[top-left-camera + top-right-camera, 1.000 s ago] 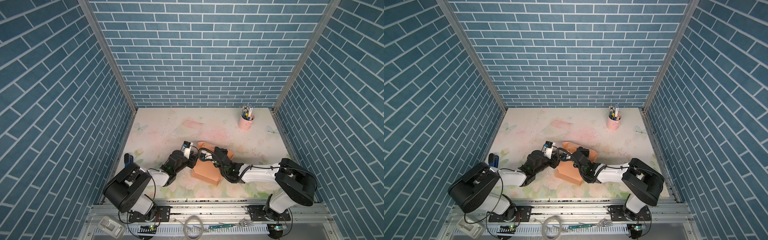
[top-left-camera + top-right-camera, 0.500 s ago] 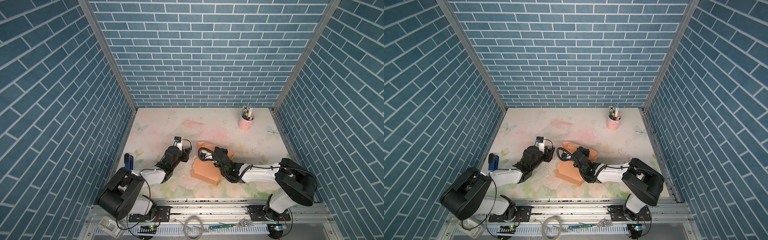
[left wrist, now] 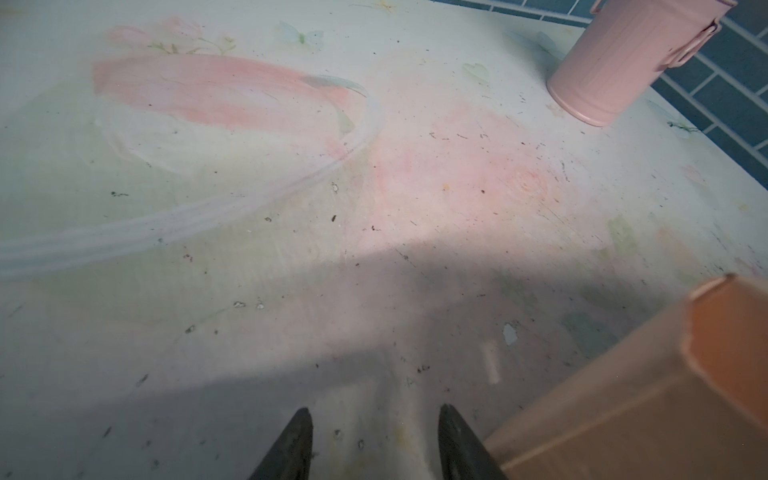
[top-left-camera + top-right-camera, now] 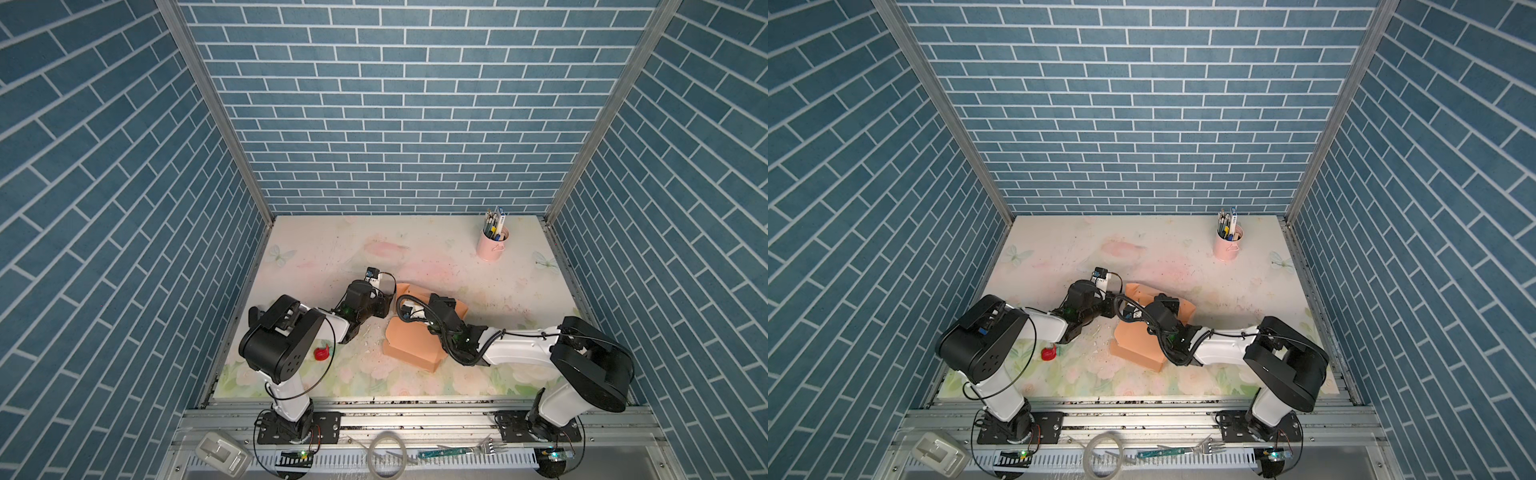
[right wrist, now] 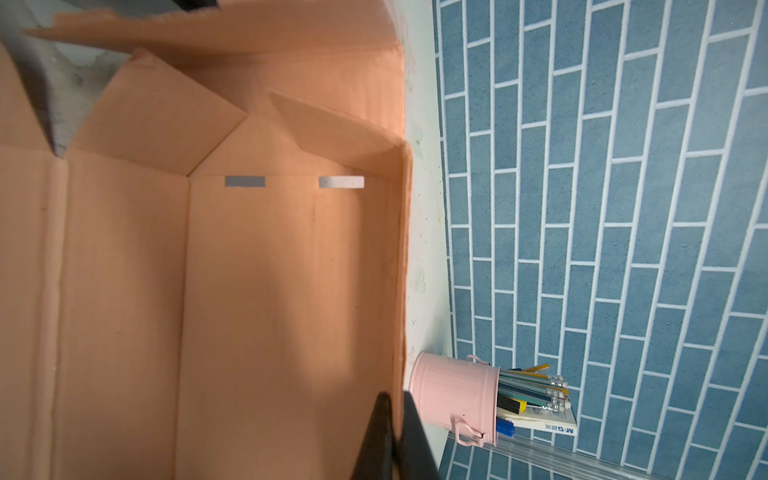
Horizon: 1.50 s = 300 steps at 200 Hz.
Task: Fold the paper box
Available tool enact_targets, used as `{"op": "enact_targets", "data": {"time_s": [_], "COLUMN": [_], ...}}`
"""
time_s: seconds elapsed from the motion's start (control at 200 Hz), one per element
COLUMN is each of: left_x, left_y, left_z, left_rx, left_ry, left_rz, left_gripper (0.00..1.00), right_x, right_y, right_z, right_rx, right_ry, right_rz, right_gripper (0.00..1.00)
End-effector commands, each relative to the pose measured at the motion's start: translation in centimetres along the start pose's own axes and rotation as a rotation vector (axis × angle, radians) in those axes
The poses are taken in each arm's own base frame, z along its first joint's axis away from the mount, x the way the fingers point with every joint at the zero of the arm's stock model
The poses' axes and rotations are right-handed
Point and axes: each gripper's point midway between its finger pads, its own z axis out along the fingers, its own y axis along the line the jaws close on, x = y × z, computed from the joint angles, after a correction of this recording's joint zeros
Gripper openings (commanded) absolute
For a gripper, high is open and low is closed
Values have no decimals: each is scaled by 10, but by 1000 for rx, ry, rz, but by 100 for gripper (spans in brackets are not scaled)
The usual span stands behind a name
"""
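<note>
The peach-orange paper box (image 4: pixel 409 343) (image 4: pixel 1136 340) stands partly folded at the table's front middle, its walls raised. In the right wrist view I look into the box (image 5: pixel 249 291), which shows two slots and inner flaps. My right gripper (image 5: pixel 397 405) is shut on the rim of one wall, one finger inside and one outside. In both top views the right gripper (image 4: pixel 440 300) (image 4: pixel 1167 300) sits at the box's far side. My left gripper (image 3: pixel 374 415) is open with only bare table between its fingers, just left of the box (image 3: pixel 665 395). The left gripper (image 4: pixel 386 302) (image 4: pixel 1111 306) is by the box's far left corner.
A pink cup of pens (image 4: pixel 492 245) (image 4: pixel 1227 245) (image 3: pixel 623 62) (image 5: pixel 453 399) stands at the back right. A small red object (image 4: pixel 322 353) (image 4: pixel 1049 353) lies under the left arm. White scraps (image 4: pixel 370 332) lie left of the box. Blue brick walls close three sides.
The left gripper drew back leftward from the box's edge, then came back to its far left corner. The right gripper and the box have not moved.
</note>
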Motion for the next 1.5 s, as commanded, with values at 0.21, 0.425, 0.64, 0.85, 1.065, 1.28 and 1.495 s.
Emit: {"op": "enact_targets", "data": {"time_s": [0.21, 0.425, 0.64, 0.85, 1.065, 1.28, 1.495], "left_x": [-5, -3, 0, 5, 9, 8, 8], "left_y": [-23, -30, -37, -44, -49, -56, -60], "left_z": [-9, -15, -21, -25, -32, -39, -40], "left_rx": [122, 150, 166, 173, 184, 210, 235], "left_ry": [-52, -71, -80, -86, -93, -108, -116], "left_rz": [34, 27, 31, 43, 50, 38, 41], "left_gripper": [50, 50, 50, 50, 50, 50, 51], "right_x": [4, 2, 1, 1, 0, 2, 3], "right_y": [12, 8, 8, 7, 6, 5, 6], "right_z": [3, 4, 3, 2, 1, -1, -4], "right_rx": [-49, -40, -31, -7, 5, 9, 6], "right_ry": [32, 34, 34, 33, 30, 32, 29], "right_rz": [-68, -75, -91, -104, -99, -88, -82], "right_gripper": [6, 6, 6, 6, 6, 6, 6]}}
